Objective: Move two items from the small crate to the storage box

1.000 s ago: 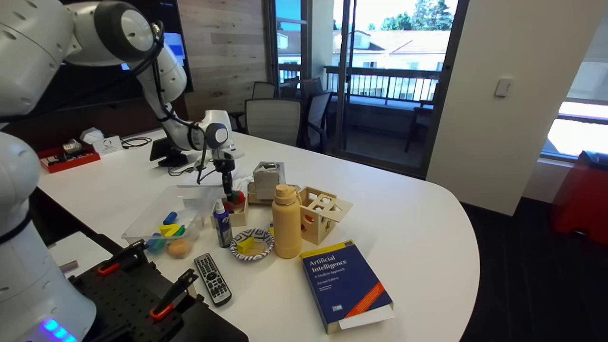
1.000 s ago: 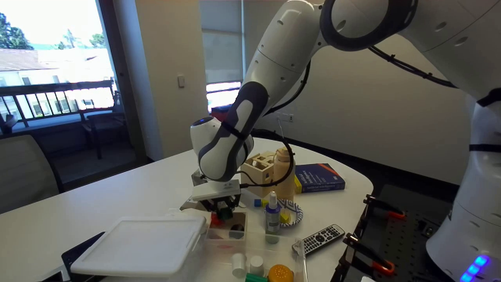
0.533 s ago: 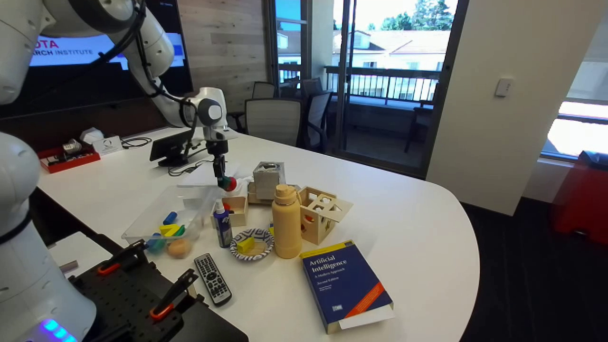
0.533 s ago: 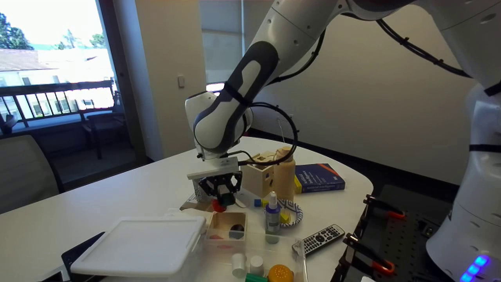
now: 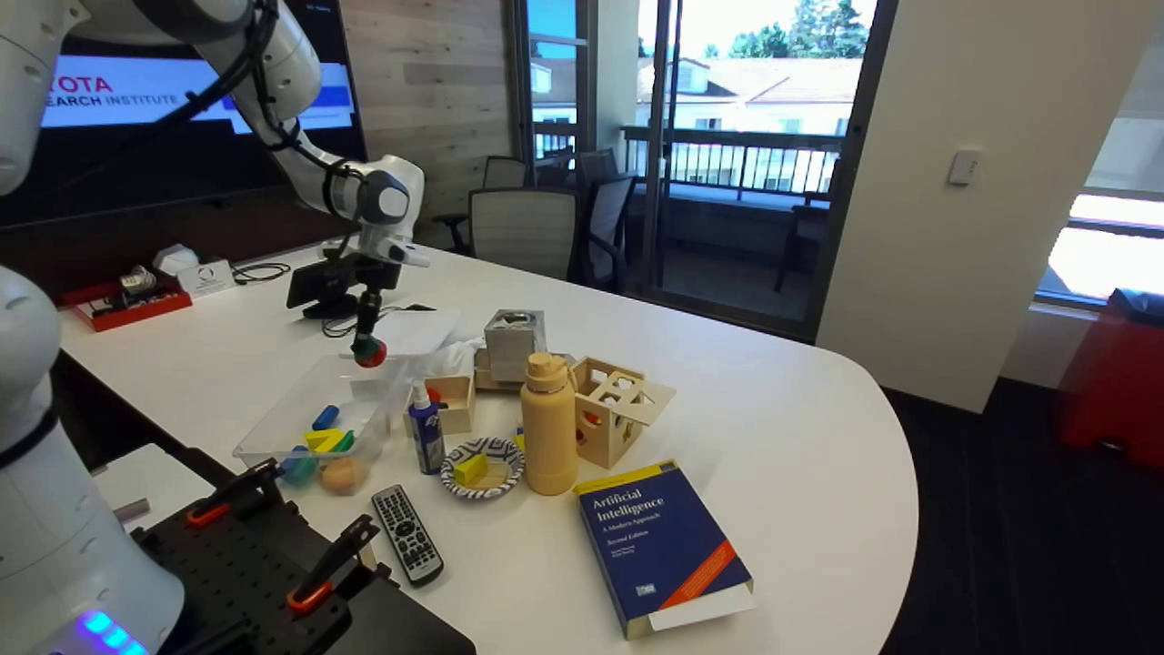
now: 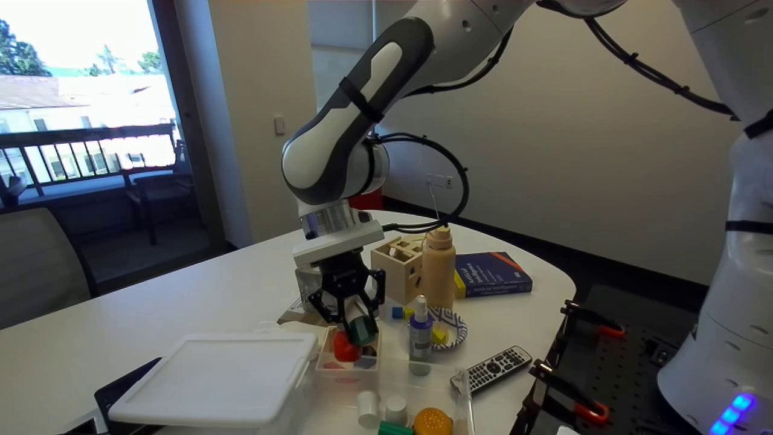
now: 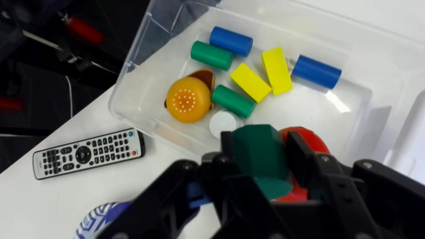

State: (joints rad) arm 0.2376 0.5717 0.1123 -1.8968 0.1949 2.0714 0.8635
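Hand point(image 7: 264, 149) moved nearer storage box point(image 7: 298, 103), pointing down.

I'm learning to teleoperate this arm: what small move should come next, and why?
Probably ease the hand slightly farther over the storage box before lowering: in the wrist view, the green-and-red load in its grip hides part of the box's edge, while the box's floor shows beyond.
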